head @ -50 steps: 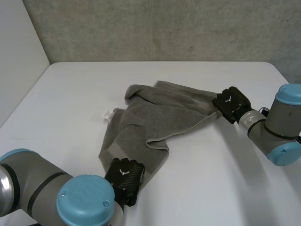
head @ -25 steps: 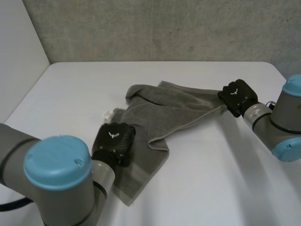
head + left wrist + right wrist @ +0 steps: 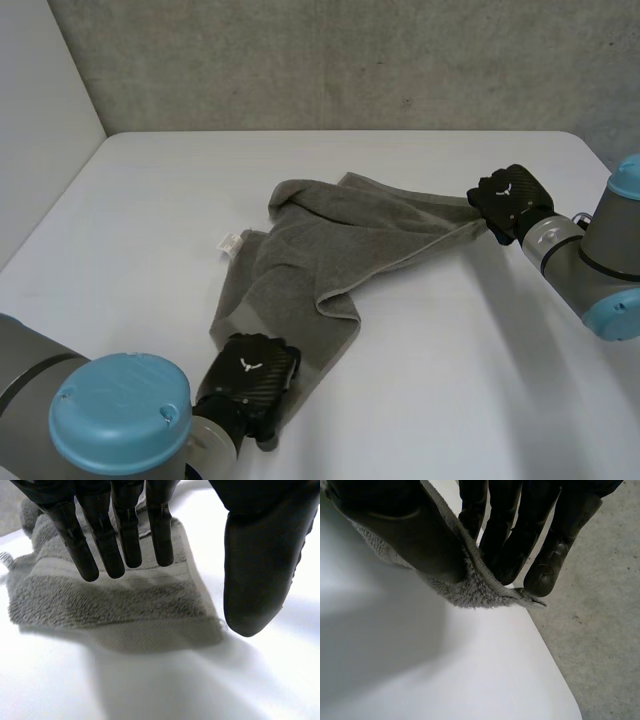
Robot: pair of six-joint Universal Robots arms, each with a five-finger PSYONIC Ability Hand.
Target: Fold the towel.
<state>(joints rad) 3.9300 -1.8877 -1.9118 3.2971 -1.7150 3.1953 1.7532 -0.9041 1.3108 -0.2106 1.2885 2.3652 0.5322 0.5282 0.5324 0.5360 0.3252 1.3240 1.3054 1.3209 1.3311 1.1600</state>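
Left hand [image 3: 252, 378]: open, fingers [image 3: 125, 535] straight, thumb [image 3: 260, 565] spread wide, nothing held; poised over near corner of towel [image 3: 330, 250], contact unclear

Right hand [image 3: 510, 200]: closed on towel's far right corner, cloth pinched between thumb [image 3: 410, 525] and fingers [image 3: 505, 535], corner lifted well off worktop [image 3: 150, 200]

Towel: grey, rumpled, one edge folded over itself mid-cloth; lies mid-worktop, stretched diagonally between both hands; small white label [image 3: 229, 242] at its left edge

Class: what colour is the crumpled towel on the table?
The crumpled terry towel is grey; the head view shows it best.
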